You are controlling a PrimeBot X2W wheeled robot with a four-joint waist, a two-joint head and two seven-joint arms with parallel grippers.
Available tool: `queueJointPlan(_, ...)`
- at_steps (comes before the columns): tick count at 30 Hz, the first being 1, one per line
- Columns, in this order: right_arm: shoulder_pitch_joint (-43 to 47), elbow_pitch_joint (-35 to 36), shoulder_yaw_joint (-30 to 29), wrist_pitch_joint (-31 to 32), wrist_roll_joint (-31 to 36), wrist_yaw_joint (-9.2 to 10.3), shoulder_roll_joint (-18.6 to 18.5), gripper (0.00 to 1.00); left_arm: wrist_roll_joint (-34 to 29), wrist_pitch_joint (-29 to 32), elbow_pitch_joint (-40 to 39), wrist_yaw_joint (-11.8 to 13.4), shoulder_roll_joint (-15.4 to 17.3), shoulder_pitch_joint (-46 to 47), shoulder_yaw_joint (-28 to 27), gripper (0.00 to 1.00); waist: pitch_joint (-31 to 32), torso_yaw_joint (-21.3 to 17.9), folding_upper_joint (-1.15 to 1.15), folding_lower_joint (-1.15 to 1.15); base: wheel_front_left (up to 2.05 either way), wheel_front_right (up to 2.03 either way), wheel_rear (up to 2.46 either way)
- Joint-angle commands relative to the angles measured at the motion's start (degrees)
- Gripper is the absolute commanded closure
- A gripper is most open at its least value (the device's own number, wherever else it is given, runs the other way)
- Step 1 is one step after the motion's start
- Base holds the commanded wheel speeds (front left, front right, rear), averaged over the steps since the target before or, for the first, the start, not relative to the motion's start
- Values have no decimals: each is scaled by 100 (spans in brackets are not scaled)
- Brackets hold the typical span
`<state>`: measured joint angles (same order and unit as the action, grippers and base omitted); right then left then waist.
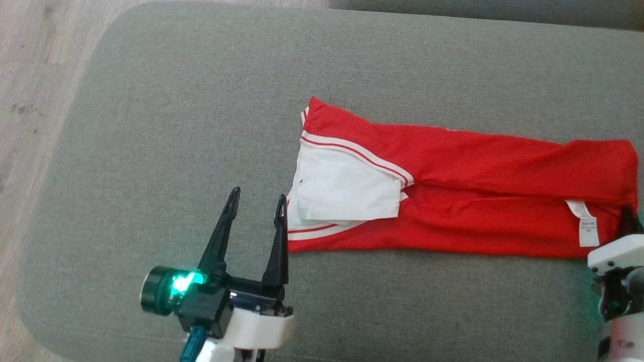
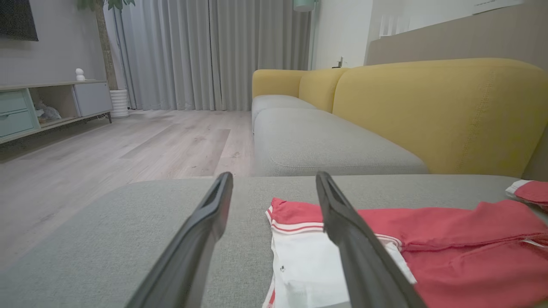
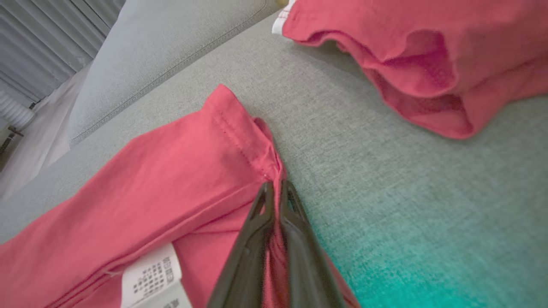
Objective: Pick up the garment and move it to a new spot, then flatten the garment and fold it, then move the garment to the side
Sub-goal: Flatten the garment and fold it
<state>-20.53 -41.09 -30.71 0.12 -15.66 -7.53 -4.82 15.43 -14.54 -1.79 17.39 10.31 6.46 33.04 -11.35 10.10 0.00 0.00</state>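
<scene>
Care label (image 1: 586, 226) was white, print too small to read. Garment (image 1: 478, 201) was red with a white panel and red-white stripe trim, folded into a long strip, lying flat on the grey cushion (image 1: 176, 125). Right claw (image 3: 277, 185) was pinched onto its hemmed corner near the label. Left claw (image 1: 258, 195) stood wide, just beside the white end, holding nothing.
</scene>
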Motion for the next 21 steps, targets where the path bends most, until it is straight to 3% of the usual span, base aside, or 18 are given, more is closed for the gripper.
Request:
queueJointPlan(1,-63,126,149,-77,-19,4,-140,100,-60,-45,-127,-35,-15,0,-247,0,19,-11,0,0,0,0,0)
queueJointPlan(12,97,673,168,-209,-487,4,-806,100,-337,-46,-80,-334,-216,-250,-671,0,267,-187,0,0,0,0,0)
queueJointPlan(16,52,1414,636,-27,-980,4,-622,100,-401,-46,-48,-424,-270,-328,-773,0,358,-213,0,0,0,0,0)
queueJointPlan(21,186,2711,1336,257,-1360,4,-42,100,-470,-46,6,-534,-337,-402,-849,0,491,-155,0,0,0,0,0)
